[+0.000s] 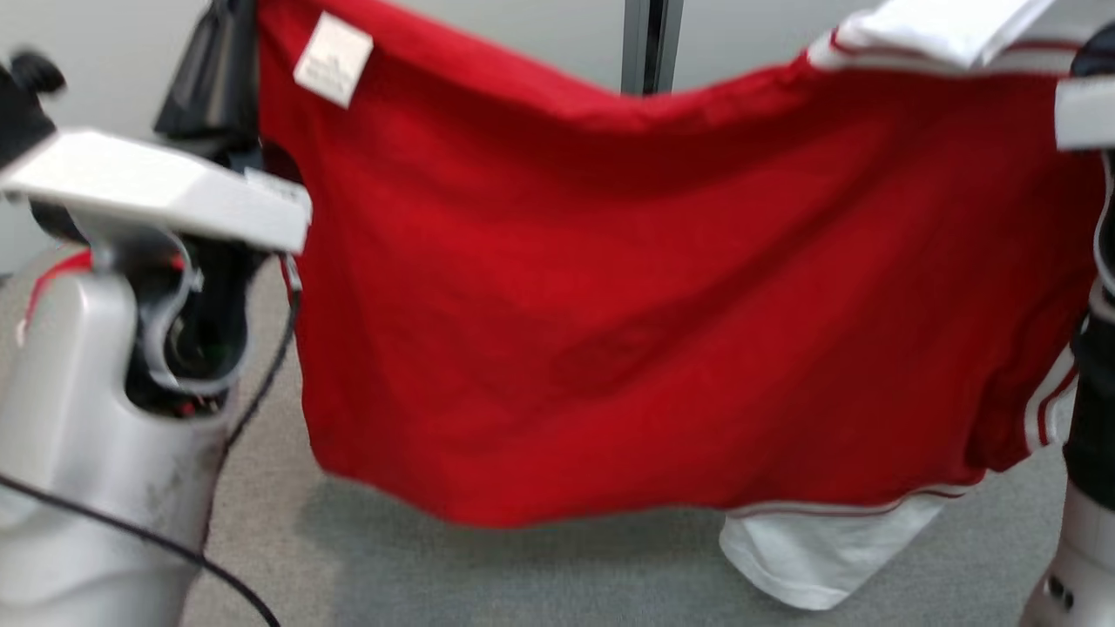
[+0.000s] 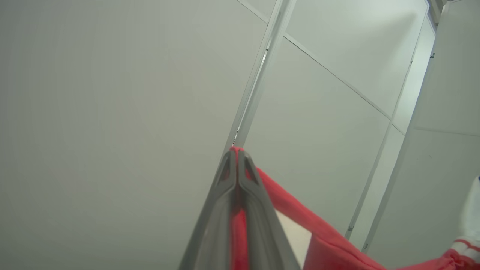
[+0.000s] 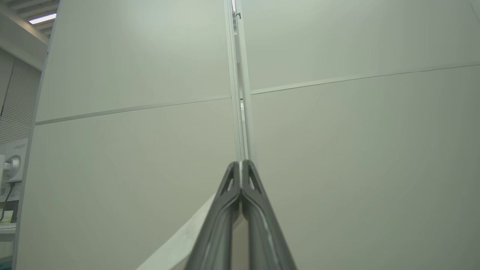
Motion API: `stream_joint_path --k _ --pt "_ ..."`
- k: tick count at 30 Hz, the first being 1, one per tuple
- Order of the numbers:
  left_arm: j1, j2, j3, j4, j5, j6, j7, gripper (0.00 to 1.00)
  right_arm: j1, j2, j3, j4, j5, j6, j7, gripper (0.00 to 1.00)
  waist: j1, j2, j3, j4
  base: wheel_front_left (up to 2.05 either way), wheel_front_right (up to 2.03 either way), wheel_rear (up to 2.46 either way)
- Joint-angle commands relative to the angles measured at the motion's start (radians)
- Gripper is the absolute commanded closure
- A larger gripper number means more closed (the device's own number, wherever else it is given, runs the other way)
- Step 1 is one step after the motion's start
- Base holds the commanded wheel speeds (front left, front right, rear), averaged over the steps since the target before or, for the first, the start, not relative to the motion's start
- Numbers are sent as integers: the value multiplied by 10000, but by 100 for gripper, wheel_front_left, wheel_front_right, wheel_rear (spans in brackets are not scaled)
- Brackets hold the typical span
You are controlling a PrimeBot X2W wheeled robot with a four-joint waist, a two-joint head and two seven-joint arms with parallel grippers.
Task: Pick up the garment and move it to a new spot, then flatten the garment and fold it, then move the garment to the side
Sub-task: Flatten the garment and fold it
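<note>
**Garment aloft by two thin grips: a slip would drop a corner**

The garment, red, hangs spread across the middle of the head view, clear of the floor, with its top edge sagging between the arms. The left gripper is pinched tight on red cloth. The right gripper is closed on a pale strip of the same piece.

Each grip seems to take only an edge. My judgement is that a quick swing, or the arms pulling apart, could free a corner and leave the cloth dangling from one side. The white sleeve at lower right hangs lowest and may tuck under on landing.

The head view gives the spread, the sag and the sleeve. The wrist views, aimed at the wall, give the cloth caught between the fingers.
</note>
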Motion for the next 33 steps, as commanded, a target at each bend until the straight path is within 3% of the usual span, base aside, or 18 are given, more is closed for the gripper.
stream_joint_path --k 1,5,10,12,13,18,19,25,29,33 --pt "-681 141 65 294 -215 42 445 100 -662 -36 46 309 -167 -4 94 100 0 0 672 -6 0 0 0" --pt "-2391 466 341 1058 -543 57 1312 100 -2468 -42 24 1269 -643 -4 189 100 0 0 2015 -109 0 0 0" --pt "-4866 893 321 2426 -221 -391 1499 100 -5280 -30 -48 3073 -1095 -4 -293 100 0 0 3745 -305 0 0 0" --pt "-5899 1001 255 3065 123 -680 1087 100 -6371 -45 -103 3787 -1273 -4 -913 100 0 0 4252 -348 0 0 0" --pt "-6873 944 262 3783 414 -952 390 100 -7280 -33 -95 4468 -1629 -4 -1617 100 0 0 4643 -389 0 0 0" --pt "-8551 864 153 5425 1213 -1581 -1591 100 -8582 -39 53 5699 -1943 -4 -2949 100 0 0 5271 -496 0 0 0" --pt "-8551 864 153 5425 1213 -1581 -1591 100 -8582 -39 53 5699 -1943 -4 -2949 100 0 0 5271 -496 0 0 0" --pt "-8991 875 -689 6791 2145 -2538 -2994 100 -7747 -23 151 5678 -1574 -4 -3123 100 0 0 5856 -437 0 0 0" --pt "-8082 908 -1108 7234 2506 -2747 -3188 100 -6395 -42 153 5621 -1101 -4 -3130 100 0 0 5975 -332 0 0 0" --pt "-6736 1025 -1593 6831 2890 -2787 -3197 100 -4787 -54 334 5758 -946 -4 -3131 100 0 0 5866 -225 0 0 0"
